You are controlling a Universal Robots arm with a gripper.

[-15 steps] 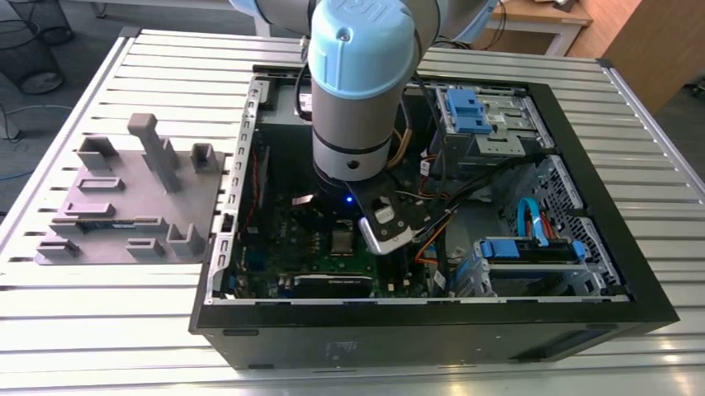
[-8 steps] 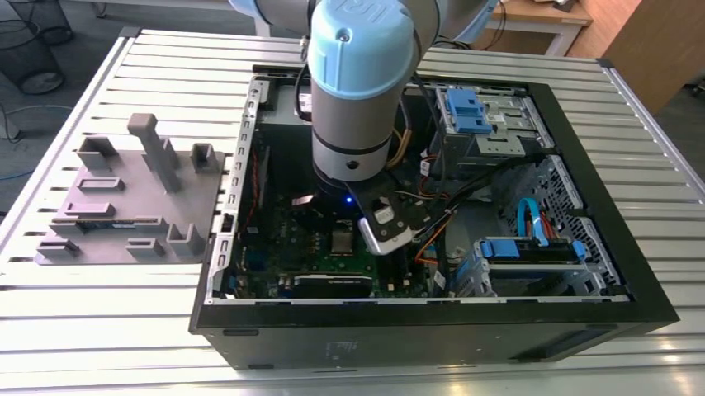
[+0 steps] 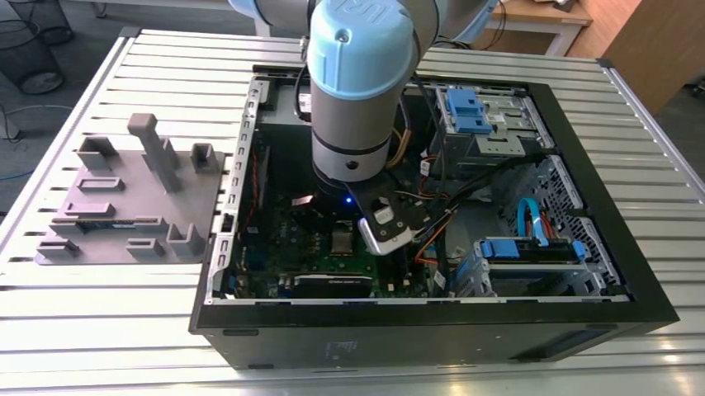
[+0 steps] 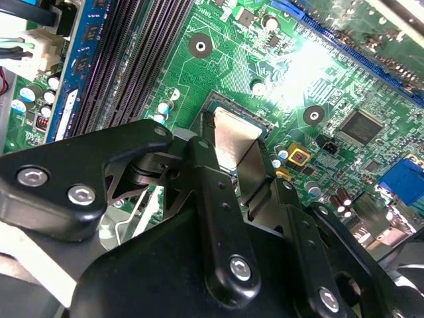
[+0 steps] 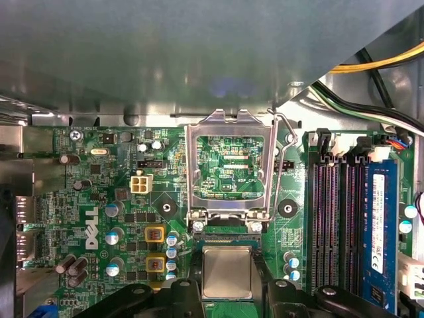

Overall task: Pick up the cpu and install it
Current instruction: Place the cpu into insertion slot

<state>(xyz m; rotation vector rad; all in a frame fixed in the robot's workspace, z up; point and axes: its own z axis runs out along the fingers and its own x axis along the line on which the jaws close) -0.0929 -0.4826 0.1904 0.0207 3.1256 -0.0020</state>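
We see a slatted metal surface (image 3: pixel 99 322) carrying an open computer case (image 3: pixel 441 338), whose black rim fences the work on every side. The arm (image 3: pixel 358 82) reaches down into the case near the middle of the frame. Drive bays (image 3: pixel 480 111) and cable bundles (image 3: pixel 441 223) lie toward the exterior view's right, and the case wall is close on the exterior view's left. A grey fixture tray (image 3: pixel 127 206) lies on the surface at the exterior view's left, apart from the case.

Both wrist views take us under the arm to the green motherboard (image 5: pixel 99 199). In the first wrist view the hinged socket frame (image 5: pixel 228 165) stands open just beside the cpu (image 5: pixel 227 273). Memory slots (image 5: pixel 334 218) and a blue memory stick (image 5: pixel 377 225) run along one flank, and small capacitors (image 5: pixel 114 233) crowd the other.

The hand (image 5: pixel 227 262) is closed on the cpu, with black fingers (image 5: pixel 194 275) against two opposite edges. The second wrist view looks along those fingers (image 4: pixel 211 192) and shows the cpu (image 4: pixel 233 136) low over the socket recess. We cannot tell whether it is fully seated.
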